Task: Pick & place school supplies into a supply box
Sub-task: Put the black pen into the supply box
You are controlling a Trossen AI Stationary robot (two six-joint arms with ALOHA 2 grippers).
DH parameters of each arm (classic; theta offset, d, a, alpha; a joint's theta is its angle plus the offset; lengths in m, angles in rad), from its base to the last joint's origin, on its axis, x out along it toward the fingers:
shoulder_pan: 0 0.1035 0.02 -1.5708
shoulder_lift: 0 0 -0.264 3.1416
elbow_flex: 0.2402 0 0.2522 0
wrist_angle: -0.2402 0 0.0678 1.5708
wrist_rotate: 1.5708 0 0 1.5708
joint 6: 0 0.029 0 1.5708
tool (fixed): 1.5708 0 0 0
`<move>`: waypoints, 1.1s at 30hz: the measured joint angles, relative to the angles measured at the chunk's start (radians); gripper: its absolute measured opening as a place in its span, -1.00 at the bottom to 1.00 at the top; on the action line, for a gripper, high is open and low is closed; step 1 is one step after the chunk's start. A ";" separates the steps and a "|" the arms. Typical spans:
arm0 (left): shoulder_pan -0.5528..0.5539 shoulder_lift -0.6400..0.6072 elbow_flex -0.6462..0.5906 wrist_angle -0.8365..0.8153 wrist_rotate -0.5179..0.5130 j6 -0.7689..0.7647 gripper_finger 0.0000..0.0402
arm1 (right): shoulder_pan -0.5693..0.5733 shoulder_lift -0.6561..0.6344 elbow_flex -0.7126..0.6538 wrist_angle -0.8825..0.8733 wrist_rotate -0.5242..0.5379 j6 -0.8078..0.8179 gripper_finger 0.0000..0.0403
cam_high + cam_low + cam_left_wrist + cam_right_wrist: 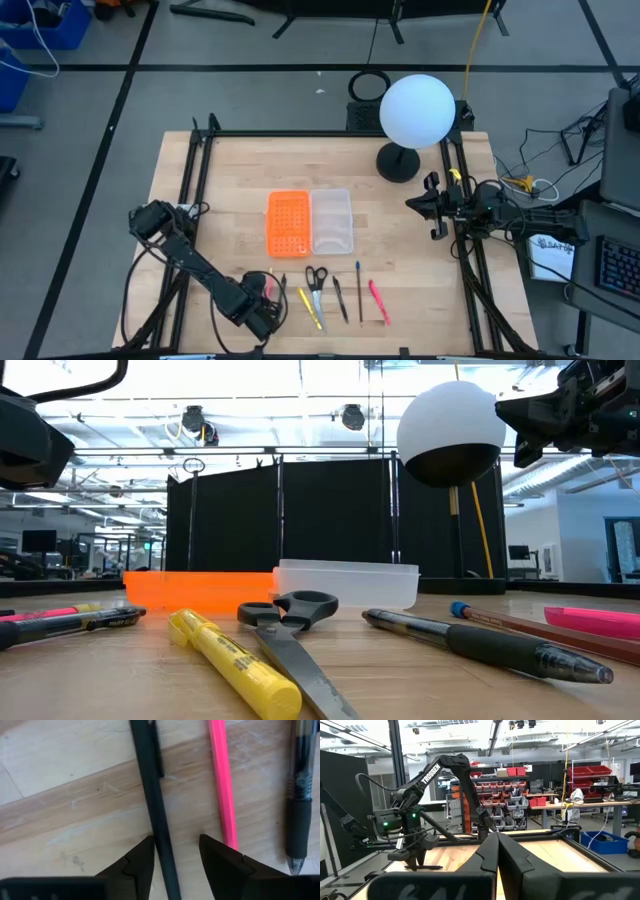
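Observation:
My left gripper [175, 855] is open near the table's near-left corner [265, 300], pointing down. Its fingers stand on either side of a black pen [156, 810] that lies flat on the wood. A pink pencil [222, 785] runs beside the other finger, and a clear pen with a black grip [300, 795] lies beyond it. The clear supply box [331, 220] sits mid-table beside an orange perforated tray [288, 222]. Scissors [316, 277], a yellow highlighter [311, 309], a black pen [340, 297], a blue-capped pencil [359, 290] and a pink highlighter [378, 300] lie near the near edge. My right gripper [497, 850] is shut, raised at the table's right side [435, 205].
A white globe lamp [417, 112] on a dark base [397, 162] stands at the far right of the table. Black frame rails [198, 170] run along the left and right sides. Bare wood lies between the trays and the lamp.

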 joint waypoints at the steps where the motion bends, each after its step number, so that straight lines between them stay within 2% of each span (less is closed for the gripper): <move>1: 0.003 0.002 0.000 0.002 0.008 0.000 -0.26 | 0.000 0.000 0.000 0.000 0.000 0.010 -1.00; 12: 0.034 0.004 -0.002 0.027 0.033 0.102 -0.84 | 0.000 0.000 0.000 -0.013 0.000 0.030 -1.00; 18: 0.039 0.002 -0.002 0.011 0.030 0.125 -0.86 | 0.000 0.000 0.000 -0.012 0.000 0.030 -1.00; 21: 0.037 -0.019 -0.005 -0.011 -0.004 0.105 -0.84 | 0.000 0.000 0.000 -0.012 0.000 0.030 -1.00; 28: 0.009 -0.137 -0.015 -0.077 -0.235 0.012 -0.86 | 0.000 0.000 0.000 -0.007 0.000 0.030 -1.00; 33: -0.025 -0.223 -0.016 -0.128 -0.310 -0.049 -0.86 | 0.000 0.000 0.000 -0.009 -0.001 0.030 -1.00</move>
